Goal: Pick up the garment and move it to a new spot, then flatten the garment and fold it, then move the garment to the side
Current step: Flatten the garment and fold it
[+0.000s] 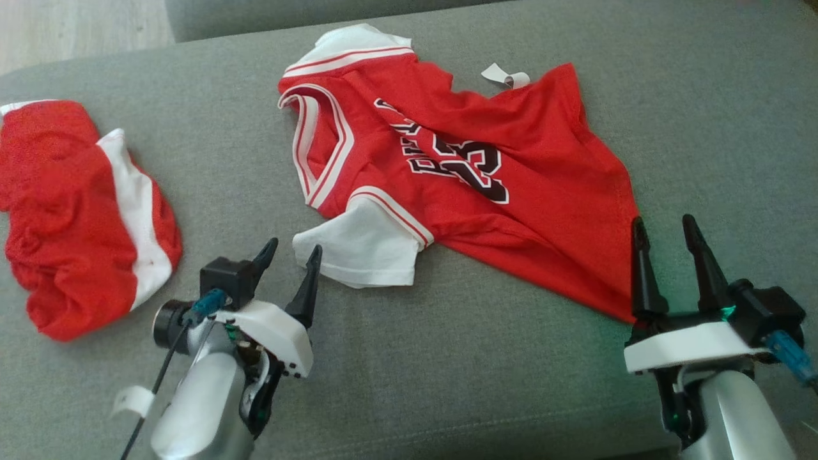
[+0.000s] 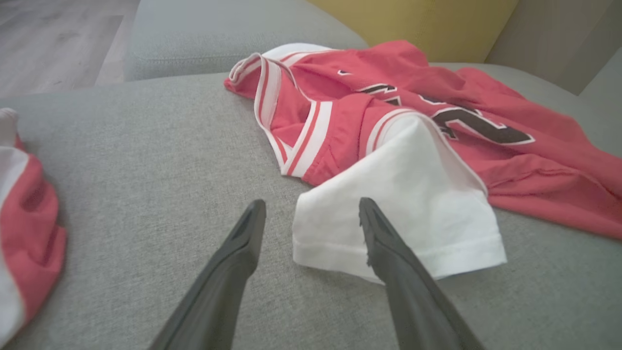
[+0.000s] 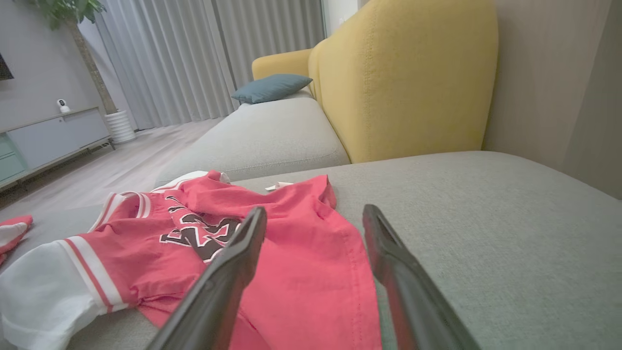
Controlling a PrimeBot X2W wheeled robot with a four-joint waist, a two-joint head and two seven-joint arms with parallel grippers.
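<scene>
Grey cushion (image 1: 486,370) bears a limp, light jersey (image 1: 447,160); the spread, empty left gripper (image 1: 294,246) and right gripper (image 1: 663,220) should probably pinch sleeve (image 1: 358,249) and hem (image 1: 623,214).

the head view looks steeply down on the cushion (image 1: 447,383) from above. the left wrist view sits low, close to the sleeve (image 2: 427,214). the right wrist view sits low at the hem (image 3: 357,282), facing the backrest (image 3: 403,82). all three share the jersey (image 1: 498,166).
</scene>
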